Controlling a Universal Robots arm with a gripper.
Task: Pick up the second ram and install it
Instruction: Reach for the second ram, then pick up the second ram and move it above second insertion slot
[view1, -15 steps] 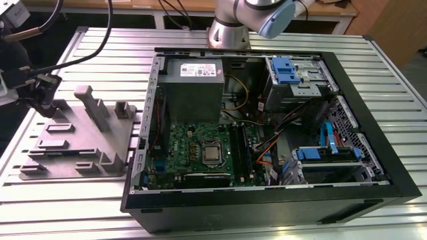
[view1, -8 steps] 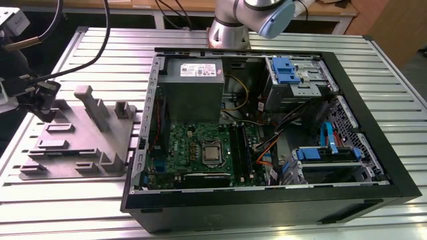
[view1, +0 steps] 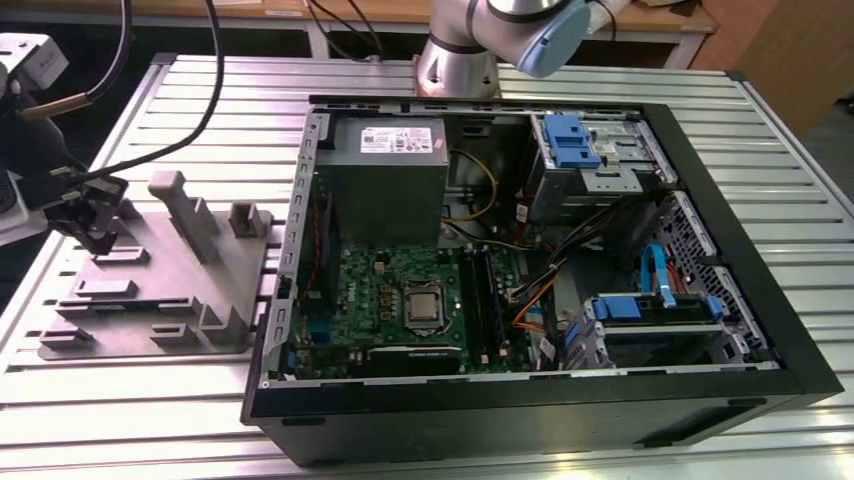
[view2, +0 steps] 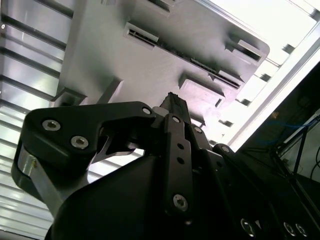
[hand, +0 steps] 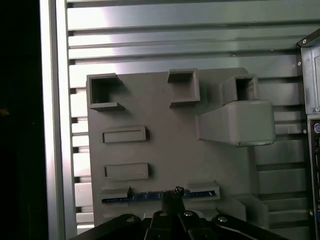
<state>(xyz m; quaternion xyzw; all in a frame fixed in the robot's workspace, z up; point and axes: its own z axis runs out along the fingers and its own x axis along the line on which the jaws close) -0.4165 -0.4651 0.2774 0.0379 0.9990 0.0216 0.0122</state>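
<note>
Grey moulded plastic tray (hand: 165, 145) holds the long dark memory stick (hand: 140, 197) edge-up in the first wrist view. The hand (hand: 173, 193) hovers clenched just above it. The exterior view adds the open black computer case (view1: 534, 400) beside the tray.

We see the gripper (view2: 172, 100) as matt black, metal by the look, its screws (view2: 80, 142) bright and shiny. Beneath it the tray (hand: 165, 145) is grey moulded plastic, dull and faintly grainy. The ram (hand: 140, 197), just by the gripper's tip, shows a thin bluish edge with a slight sheen. Around the tray the table (hand: 175, 50) is ribbed bare metal, smooth, glaring where light strikes. Well off from the gripper, the case (view1: 534, 420) looks matt black
</note>
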